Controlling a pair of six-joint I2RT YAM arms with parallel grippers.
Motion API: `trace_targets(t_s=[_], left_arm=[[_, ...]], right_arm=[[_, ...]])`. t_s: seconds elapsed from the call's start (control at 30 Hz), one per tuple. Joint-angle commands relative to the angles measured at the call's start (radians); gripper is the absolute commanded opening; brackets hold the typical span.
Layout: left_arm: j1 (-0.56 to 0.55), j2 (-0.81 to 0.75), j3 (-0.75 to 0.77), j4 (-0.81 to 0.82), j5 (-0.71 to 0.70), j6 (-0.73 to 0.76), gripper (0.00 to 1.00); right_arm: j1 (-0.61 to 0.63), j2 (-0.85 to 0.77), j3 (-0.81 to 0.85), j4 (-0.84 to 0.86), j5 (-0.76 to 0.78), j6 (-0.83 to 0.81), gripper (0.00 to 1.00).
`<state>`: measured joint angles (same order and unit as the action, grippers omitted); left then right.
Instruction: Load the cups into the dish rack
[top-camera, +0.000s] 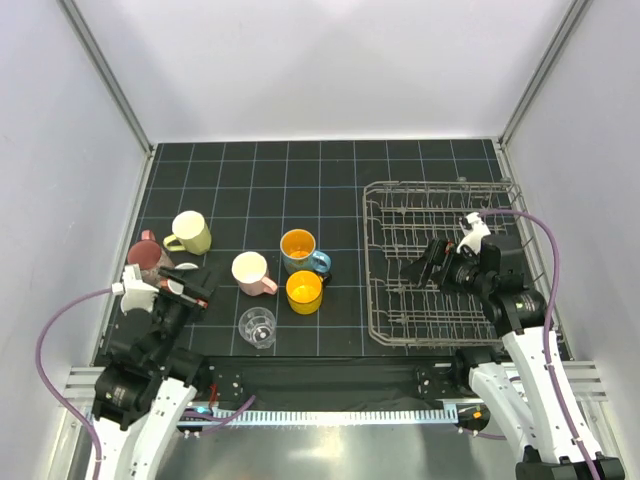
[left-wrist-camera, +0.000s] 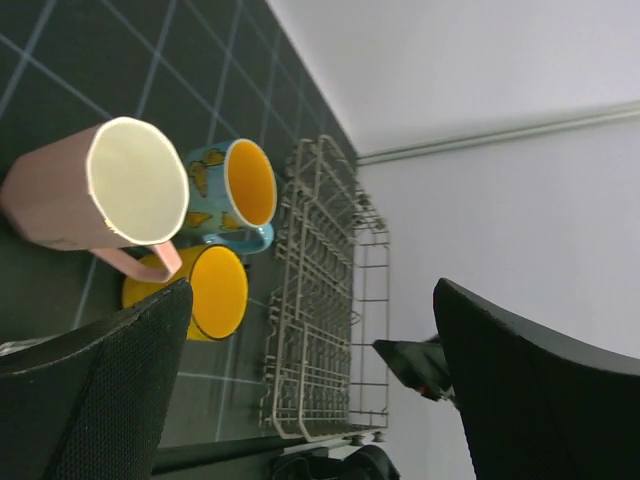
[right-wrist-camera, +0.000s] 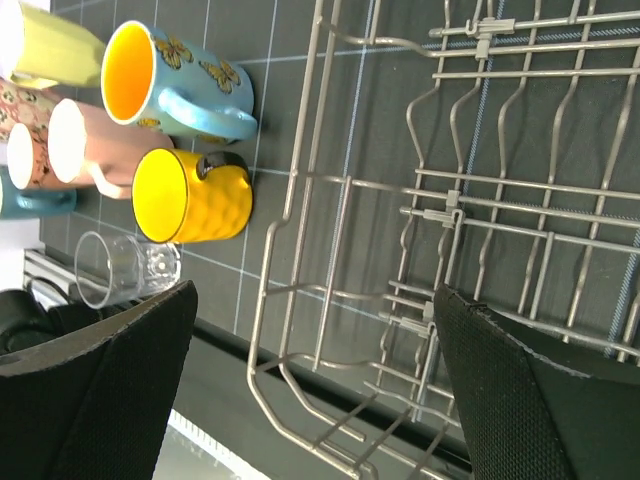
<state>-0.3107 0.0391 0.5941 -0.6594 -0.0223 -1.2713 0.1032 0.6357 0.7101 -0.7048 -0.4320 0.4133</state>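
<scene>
A lab test cell: white panels (top-camera: 320, 60), gridded black mat (top-camera: 300, 170).

Bright, even overhead light in my enclosure; back wall (top-camera: 330, 70) washed near white. Matte black desk (top-camera: 250, 180) holds grid lines crisp, shadows short and soft. Steel strip (top-camera: 330, 455) at near edge gives mild glare. Wrist views: my jaws dark, blurred at lower corners; dish rack (right-wrist-camera: 452, 200) wires sharp; glass tumbler (right-wrist-camera: 120, 268) glinting faintly.
</scene>
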Motion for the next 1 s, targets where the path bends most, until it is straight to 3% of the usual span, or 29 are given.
trace_targets(t_s=[0.0, 0.2, 0.4, 0.63, 0.87, 0.97], left_arm=[[0.007, 0.146, 0.139, -0.156, -0.07, 0.119, 1.0], [0.005, 0.499, 0.305, -0.163, 0.092, 0.199, 1.0], [0.004, 0.867, 0.441, -0.197, 0.142, 0.294, 0.98], [0.005, 1.12, 0.628, -0.184, 0.075, 0.473, 0.83], [0.004, 1.297, 0.774, -0.195, 0.136, 0.608, 0.54], [0.002, 1.343, 0.788, -0.192, 0.166, 0.653, 0.53]], right_arm=[[0.001, -0.002, 0.026, -0.009, -0.013, -0.045, 1.0], [0.015, -0.004, 0.08, 0.018, -0.16, -0.088, 1.0], [0.026, 0.074, 0.138, -0.059, -0.143, -0.145, 1.0], [0.052, 0.052, 0.158, -0.053, -0.177, -0.122, 1.0], [0.053, 0.041, 0.138, -0.035, -0.139, -0.128, 1.0], [0.053, 0.048, 0.138, -0.035, -0.136, -0.146, 1.0]])
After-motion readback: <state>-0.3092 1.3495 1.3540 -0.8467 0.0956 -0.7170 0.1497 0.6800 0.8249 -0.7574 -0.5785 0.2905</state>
